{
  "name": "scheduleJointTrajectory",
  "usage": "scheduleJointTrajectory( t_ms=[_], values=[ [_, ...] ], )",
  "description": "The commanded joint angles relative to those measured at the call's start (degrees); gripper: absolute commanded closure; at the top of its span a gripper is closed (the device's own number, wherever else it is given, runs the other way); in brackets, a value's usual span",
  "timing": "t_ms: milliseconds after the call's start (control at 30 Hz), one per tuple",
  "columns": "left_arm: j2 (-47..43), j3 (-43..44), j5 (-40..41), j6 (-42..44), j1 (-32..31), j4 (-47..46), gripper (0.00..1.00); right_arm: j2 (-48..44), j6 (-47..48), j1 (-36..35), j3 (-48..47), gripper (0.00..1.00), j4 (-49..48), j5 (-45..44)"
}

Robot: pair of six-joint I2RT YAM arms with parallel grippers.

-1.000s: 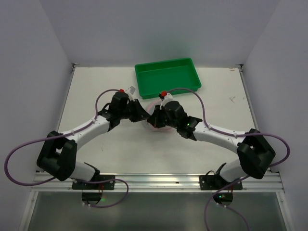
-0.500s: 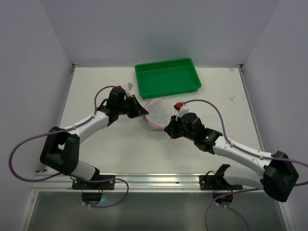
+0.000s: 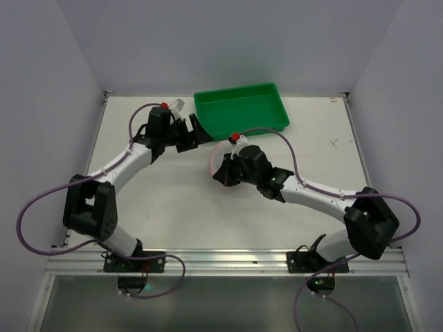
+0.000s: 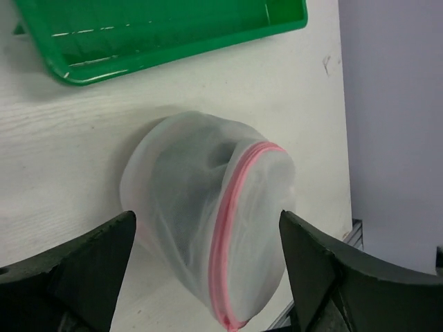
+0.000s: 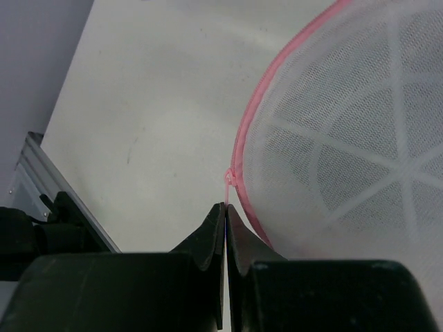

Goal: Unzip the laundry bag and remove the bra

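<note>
Looking down from overhead, the laundry bag (image 3: 219, 158) sits mid-table near the green tray (image 3: 242, 111), with the right gripper (image 3: 223, 174) at its edge. On the left wrist view, the left gripper (image 4: 206, 232) gapes wide and touches nothing, the bag lying beyond it. On the right wrist view, the jaws are clamped on the pink zipper pull (image 5: 228, 181).

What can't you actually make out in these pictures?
The bra: left wrist view, only a dark shadow through the laundry bag mesh.
Most of the bag: top view, covered by the right gripper.
End of the zipper pull: right wrist view, pinched out of sight between the shut jaws.
</note>
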State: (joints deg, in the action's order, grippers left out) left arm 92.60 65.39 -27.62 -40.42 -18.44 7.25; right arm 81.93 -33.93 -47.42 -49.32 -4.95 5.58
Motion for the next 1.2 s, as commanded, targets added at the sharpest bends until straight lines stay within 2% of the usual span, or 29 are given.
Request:
scheduleJointTrajectory(
  t_ms=[0,100,167,300,400,433,500,533,567,700,800,833,900,1067,1167],
  values=[
    [-8.1,-5.3,3.4,-0.9,0.8,1.6,0.12,1.1,-2.0,-0.3,-4.1,1.0,-4.0,-0.4],
    [-12.2,-12.2,2.0,-4.0,0.2,-1.1,0.15,1.9,-1.8,-0.3,-4.9,1.0,-4.0,-0.2],
    [-13.1,-15.3,0.8,-5.7,-0.8,-3.4,0.2,2.3,-1.9,-0.3,-5.3,1.0,-4.0,-0.1],
    [-12.7,-16.0,1.0,-7.1,-3.9,-5.5,0.31,2.8,-1.8,-0.4,-5.5,1.0,-3.8,0.0],
    [-11.0,-15.1,1.7,-7.6,-6.0,-6.2,0.49,2.5,-1.7,-0.3,-5.3,1.0,-3.3,-0.4],
    [-10.7,-15.2,1.3,-7.8,-6.2,-6.2,0.63,1.9,-1.5,-0.3,-5.2,1.0,-2.9,-0.8],
    [-10.3,-15.7,1.2,-8.7,-6.2,-8.6,0.8,1.1,-1.0,-0.3,-4.5,1.0,-1.9,-1.5],
    [-10.4,-15.8,1.9,-8.9,-6.1,-8.8,0.94,0.1,-0.5,-0.3,-4.1,1.0,-0.3,-1.5],
    [-10.6,-15.7,2.1,-9.0,-6.0,-8.8,1.0,-0.5,0.2,-0.2,-3.2,1.0,0.5,-1.3],
    [-10.6,-15.8,-0.8,-9.4,-4.6,-9.5,1.0,-5.5,3.9,0.8,1.1,1.0,7.4,-3.2],
    [-11.9,-16.7,-1.6,-9.0,-3.1,-8.9,1.0,-11.9,4.2,5.5,7.9,1.0,10.6,-2.2],
    [-12.3,-17.4,-1.7,-8.9,-2.7,-8.7,1.0,-13.4,4.2,9.1,11.1,1.0,10.9,-1.4],
    [-13.8,-18.1,-1.9,-8.6,-2.3,-8.3,1.0,-16.3,4.8,12.4,13.0,1.0,12.8,-0.1],
    [-18.7,-21.9,-3.3,-10.3,-3.3,-9.1,1.0,-15.7,7.5,14.1,11.5,1.0,13.3,2.1],
    [-23.0,-24.5,2.0,-10.8,-6.4,-9.2,1.0,-12.5,7.7,14.1,8.9,1.0,12.0,3.0]
  ],
)
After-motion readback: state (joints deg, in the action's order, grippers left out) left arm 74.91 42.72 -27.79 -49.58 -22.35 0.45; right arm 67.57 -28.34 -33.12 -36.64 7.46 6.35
